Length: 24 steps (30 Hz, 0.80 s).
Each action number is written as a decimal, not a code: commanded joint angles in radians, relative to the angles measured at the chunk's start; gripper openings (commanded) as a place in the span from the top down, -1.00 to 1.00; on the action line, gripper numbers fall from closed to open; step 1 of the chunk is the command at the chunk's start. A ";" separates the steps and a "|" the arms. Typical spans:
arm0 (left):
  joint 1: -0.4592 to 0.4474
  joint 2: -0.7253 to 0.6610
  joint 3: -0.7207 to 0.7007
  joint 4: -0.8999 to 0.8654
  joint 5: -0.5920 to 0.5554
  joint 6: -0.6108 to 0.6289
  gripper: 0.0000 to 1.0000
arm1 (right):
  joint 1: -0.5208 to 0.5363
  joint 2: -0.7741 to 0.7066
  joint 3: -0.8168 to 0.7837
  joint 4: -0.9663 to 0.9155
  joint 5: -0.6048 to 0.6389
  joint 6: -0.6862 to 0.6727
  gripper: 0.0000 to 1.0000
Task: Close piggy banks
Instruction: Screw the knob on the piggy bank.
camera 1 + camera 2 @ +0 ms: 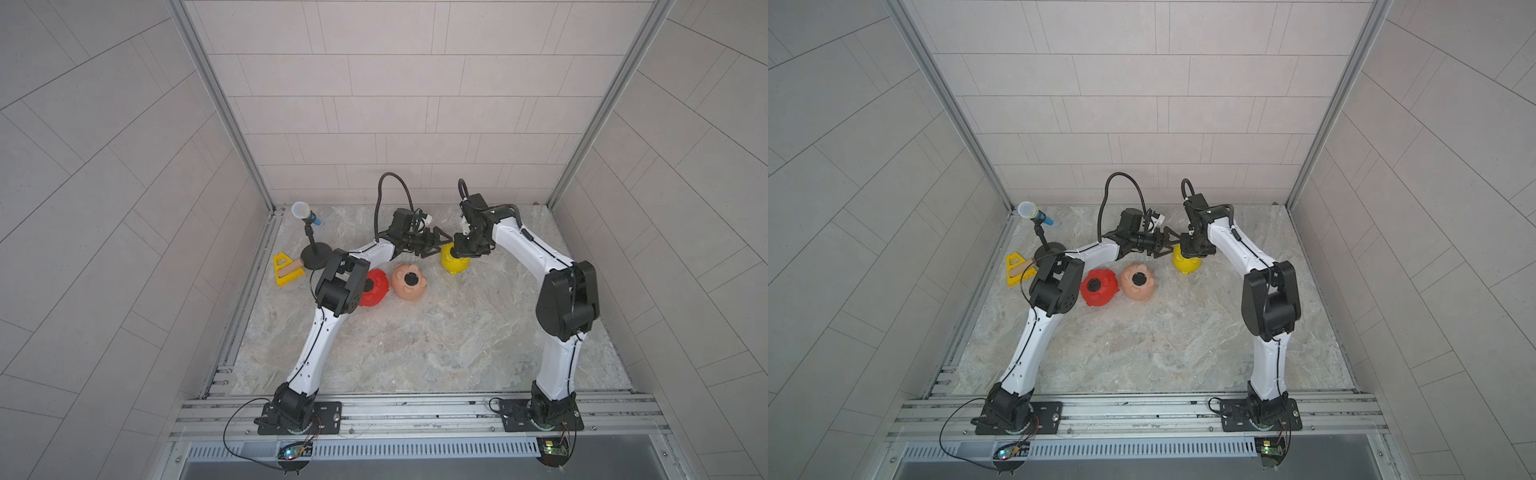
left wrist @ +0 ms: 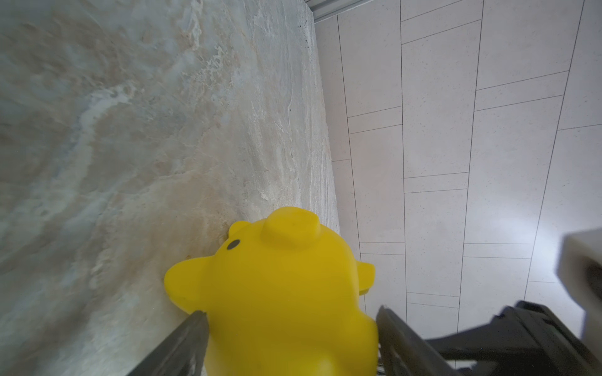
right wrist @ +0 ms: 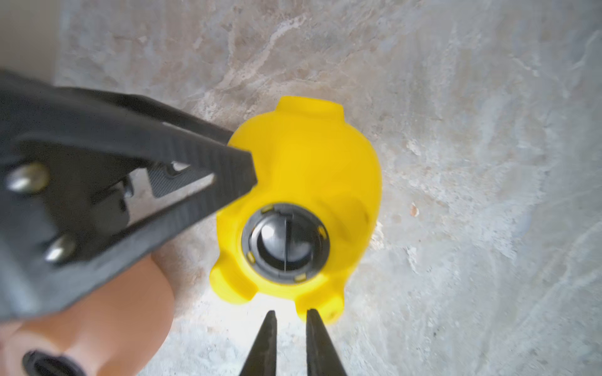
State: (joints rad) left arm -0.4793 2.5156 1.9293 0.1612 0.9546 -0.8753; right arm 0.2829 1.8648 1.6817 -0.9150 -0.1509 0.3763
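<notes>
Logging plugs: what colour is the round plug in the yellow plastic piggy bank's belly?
Black; the round plug shows best in the right wrist view.

Pale tiled walls (image 1: 374, 104) w/ alu frame (image 1: 224, 104), marbled tabletop (image 1: 415, 340).

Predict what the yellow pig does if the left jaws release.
Likely to rock or roll: the yellow pig is round and belly-up, feet in the air. Probably light: hollow plastic, plug in its belly. Its smooth curved sides could slip in the jaws.
</notes>
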 commanded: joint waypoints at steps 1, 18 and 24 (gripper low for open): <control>0.003 0.051 -0.002 -0.037 -0.026 0.015 -0.69 | 0.002 -0.195 -0.121 0.021 0.007 -0.032 0.59; 0.005 0.037 -0.013 -0.038 -0.031 0.019 -0.68 | 0.056 -1.218 -0.790 0.194 0.078 -0.105 0.22; 0.004 0.016 -0.020 -0.061 -0.035 0.042 -0.69 | 0.063 -1.380 -0.901 0.244 0.114 -0.124 0.09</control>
State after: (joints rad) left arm -0.4782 2.5156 1.9293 0.1612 0.9535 -0.8700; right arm 0.3386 0.5121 0.8032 -0.7059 -0.0689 0.2771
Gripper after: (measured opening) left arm 0.844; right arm 0.450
